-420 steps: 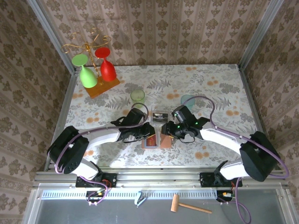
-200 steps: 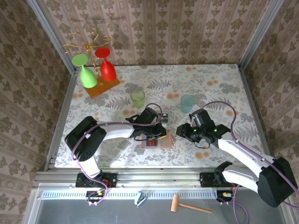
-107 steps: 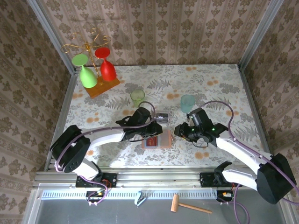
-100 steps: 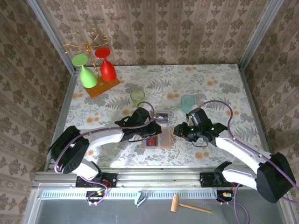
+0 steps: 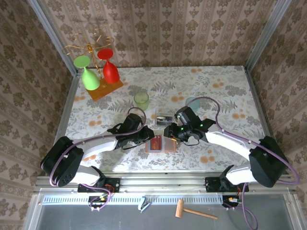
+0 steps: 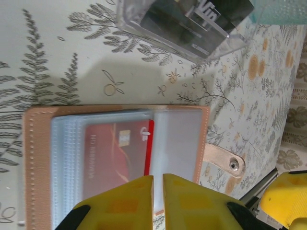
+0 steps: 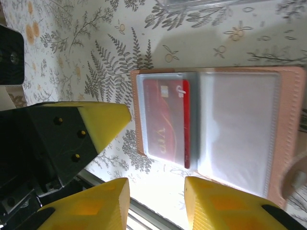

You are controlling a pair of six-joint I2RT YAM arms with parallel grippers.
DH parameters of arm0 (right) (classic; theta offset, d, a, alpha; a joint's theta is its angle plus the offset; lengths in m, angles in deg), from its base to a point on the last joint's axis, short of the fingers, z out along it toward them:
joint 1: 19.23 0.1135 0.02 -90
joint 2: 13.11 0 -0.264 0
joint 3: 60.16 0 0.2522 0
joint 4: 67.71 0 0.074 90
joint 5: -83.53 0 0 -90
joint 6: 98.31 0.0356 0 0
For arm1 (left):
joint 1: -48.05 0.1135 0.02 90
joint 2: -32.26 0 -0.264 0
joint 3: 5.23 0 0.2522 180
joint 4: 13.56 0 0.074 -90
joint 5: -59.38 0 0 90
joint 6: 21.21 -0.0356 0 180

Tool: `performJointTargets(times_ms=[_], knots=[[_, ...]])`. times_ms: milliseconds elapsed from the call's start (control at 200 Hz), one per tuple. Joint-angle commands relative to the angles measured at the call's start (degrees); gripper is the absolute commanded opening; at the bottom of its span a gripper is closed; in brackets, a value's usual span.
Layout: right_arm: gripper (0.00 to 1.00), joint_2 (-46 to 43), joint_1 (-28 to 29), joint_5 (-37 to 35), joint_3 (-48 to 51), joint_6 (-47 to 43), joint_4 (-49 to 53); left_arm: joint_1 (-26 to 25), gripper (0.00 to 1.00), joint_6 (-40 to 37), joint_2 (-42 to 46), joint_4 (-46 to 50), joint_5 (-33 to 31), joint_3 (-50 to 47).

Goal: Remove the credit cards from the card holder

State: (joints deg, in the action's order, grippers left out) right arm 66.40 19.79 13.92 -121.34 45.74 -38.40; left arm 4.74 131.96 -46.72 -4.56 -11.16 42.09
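red card (image 7: 168,115) in open card holder (image 7: 290,120) reads "vip"; left tool (image 6: 158,179) clenched; right tool (image 7: 157,186) released, empty.

The white-and-black left arm (image 5: 98,143) and right arm (image 5: 230,140) stretch inward, wrists almost meeting at the centre of the overhead view. The yellow-fingered left end effector (image 6: 158,191) is pinched together; the right end effector (image 7: 157,201) stands partly spread.

We lose the lower end of the card holder (image 6: 37,153) behind the left gripper (image 6: 158,184); print on the red card (image 6: 112,153) is too blurred to read; the clear case (image 6: 192,33) runs past the top edge.
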Motion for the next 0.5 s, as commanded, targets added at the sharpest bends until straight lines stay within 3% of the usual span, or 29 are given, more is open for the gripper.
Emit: performJointTargets(times_ms=[0, 495], knots=[[0.35, 3.8, 1.5, 1.6, -3.5, 0.5, -1.5, 0.7, 0.14, -1.6, 1.2, -0.2, 0.2, -1.1], [0.31, 14.0, 2.9, 3.1, -5.7, -0.5, -4.3, 0.8, 0.12, -1.2, -2.3, -0.9, 2.1, -1.4]])
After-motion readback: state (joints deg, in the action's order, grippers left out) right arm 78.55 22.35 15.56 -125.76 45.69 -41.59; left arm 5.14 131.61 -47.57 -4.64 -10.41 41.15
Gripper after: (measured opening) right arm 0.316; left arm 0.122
